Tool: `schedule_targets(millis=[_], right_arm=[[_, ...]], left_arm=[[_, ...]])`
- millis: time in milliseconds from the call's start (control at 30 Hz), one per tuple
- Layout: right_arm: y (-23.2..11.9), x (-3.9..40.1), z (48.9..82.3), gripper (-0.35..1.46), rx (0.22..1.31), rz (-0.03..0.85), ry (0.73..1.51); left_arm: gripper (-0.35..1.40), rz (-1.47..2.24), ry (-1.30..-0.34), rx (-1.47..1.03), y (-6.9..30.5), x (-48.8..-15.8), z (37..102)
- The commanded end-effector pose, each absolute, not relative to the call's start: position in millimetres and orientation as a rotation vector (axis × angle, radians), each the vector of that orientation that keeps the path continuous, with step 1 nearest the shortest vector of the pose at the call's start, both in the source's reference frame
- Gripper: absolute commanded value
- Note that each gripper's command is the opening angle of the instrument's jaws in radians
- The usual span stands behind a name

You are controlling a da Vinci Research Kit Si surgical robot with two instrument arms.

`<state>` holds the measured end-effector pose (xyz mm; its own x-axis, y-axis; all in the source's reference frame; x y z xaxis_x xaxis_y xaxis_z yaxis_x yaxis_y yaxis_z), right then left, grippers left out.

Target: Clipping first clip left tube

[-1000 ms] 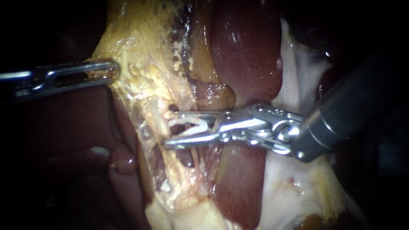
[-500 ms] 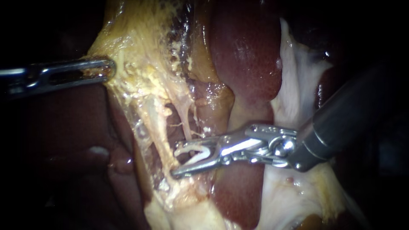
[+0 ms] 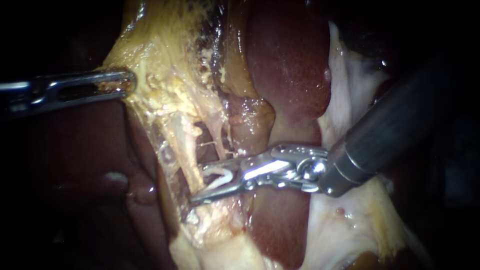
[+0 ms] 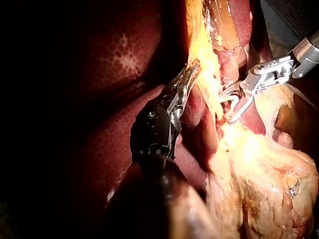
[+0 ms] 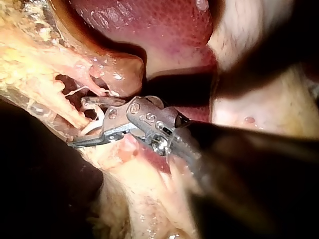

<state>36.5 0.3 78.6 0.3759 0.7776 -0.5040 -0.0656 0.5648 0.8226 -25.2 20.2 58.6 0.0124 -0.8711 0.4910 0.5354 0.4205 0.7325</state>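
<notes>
Dark red liver (image 3: 290, 65) backs the whole field. Over it, from 12 o'clock down to 6, runs a band of yellow fatty tissue (image 3: 165, 75) with ragged, crumbly edges. Our left instrument (image 3: 125, 82) enters from 9 o'clock, and its pincer is closed on the outer edge of that band at about 10 o'clock, next to the dark margin. Just below centre the band thins into the left tube (image 3: 184, 147), a pale cord slanting toward 6 o'clock. On its 3 o'clock side lies a thinner strand (image 3: 218, 135), and a dark window (image 3: 206, 145) opens between the two. Our right instrument (image 3: 200, 183) comes in from 3 o'clock, its shaft crossing white membrane (image 3: 350, 85). Its pincer stands wide apart and carries a white clip (image 3: 226, 176) seated between the two jaws, touching both, with its mouth turned toward 9 o'clock. The jaw tips reach the left tube's near edge and the lower tip overlaps it. We cannot tell whether the tube lies fully inside the clip. In the right wrist view the tube's edge sits just ahead of the clip's open mouth. Free room is narrow: the window just above the pincer, and liver close beneath it.
</notes>
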Motion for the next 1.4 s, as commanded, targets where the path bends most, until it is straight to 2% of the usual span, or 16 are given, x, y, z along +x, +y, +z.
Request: schedule_targets(millis=[33,167,400,967,1167,1300,1400], right_arm=[[0.3,36.4,78.6,0.60,0.826,0.613,1.067],[-0.2,35.8,77.9,0.60,0.923,0.536,1.134],[-1.3,37.0,76.0,0.59,1.068,0.489,1.194],[-2.3,40.1,75.3,0.59,1.127,0.505,1.256],[-3.4,40.0,76.0,0.55,1.152,0.475,1.248],[-3.2,39.7,76.5,0.54,1.122,0.469,1.181],[-3.1,39.5,76.8,0.54,1.111,0.476,1.160]], left_arm=[[-0.35,-1.140,-1.082,0.387,20.1,-25.2,58.6],[-0.35,-1.140,-1.082,0.387,20.1,-25.2,58.6],[-0.35,-1.140,-1.082,0.386,20.0,-25.2,58.7],[-0.35,-1.141,-1.082,0.385,20.0,-25.5,58.7],[-0.35,-1.141,-1.082,0.384,20.0,-25.5,58.6],[-0.35,-1.141,-1.081,0.384,19.9,-25.5,58.6],[-0.35,-1.141,-1.081,0.384,19.9,-25.5,58.6]])
